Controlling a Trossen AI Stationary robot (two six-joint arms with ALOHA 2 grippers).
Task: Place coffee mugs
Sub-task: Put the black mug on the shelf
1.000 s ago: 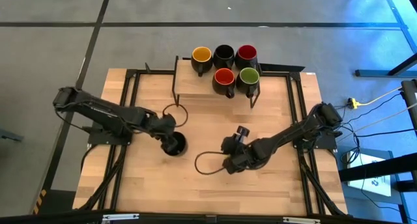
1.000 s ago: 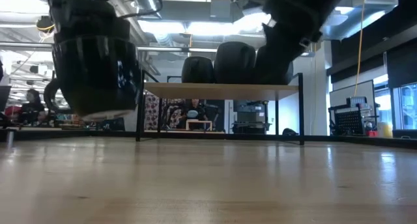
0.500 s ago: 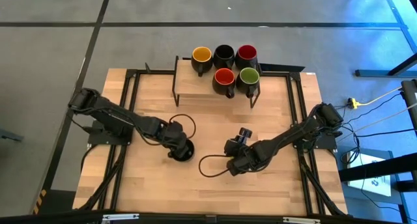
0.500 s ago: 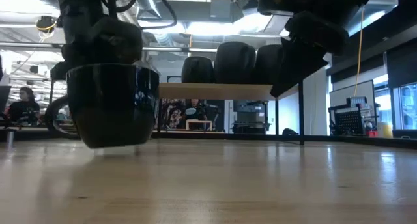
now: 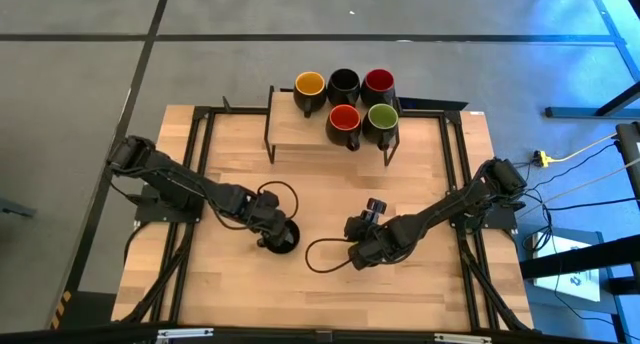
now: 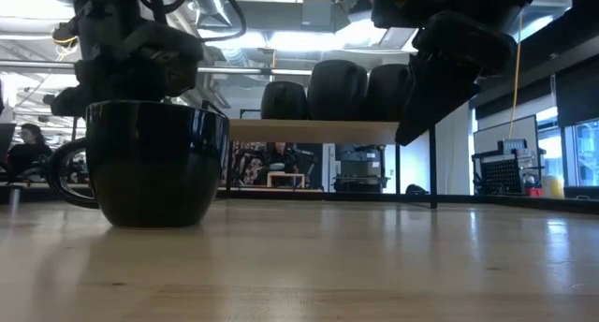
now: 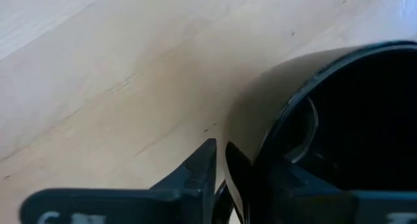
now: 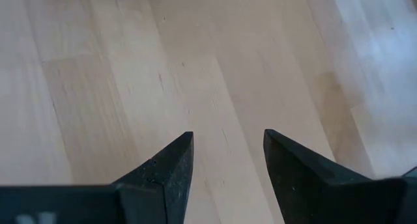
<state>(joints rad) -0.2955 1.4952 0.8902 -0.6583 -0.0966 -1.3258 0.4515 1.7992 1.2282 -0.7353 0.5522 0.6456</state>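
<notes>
Mugs counted: we saw six coffee mugs in all, five on the raised wooden shelf at the table's far edge and one on the table itself.
Shelf mugs: back row held the yellow-lined mug, a black-lined mug and a red-lined mug; in front of them stood a second red-lined mug and the green-lined mug.
Sixth mug: the black mug stood upright on the table, left of centre, its base flat on the wood in the low view.
Left gripper: it sat over that mug's rim, one finger outside the wall and the other inside; we could not tell whether it was pinching the wall or had let go.
Right gripper: its two fingers were spread apart with nothing between them, above bare wood right of centre, well apart from the black mug.
Arms counted: two.
</notes>
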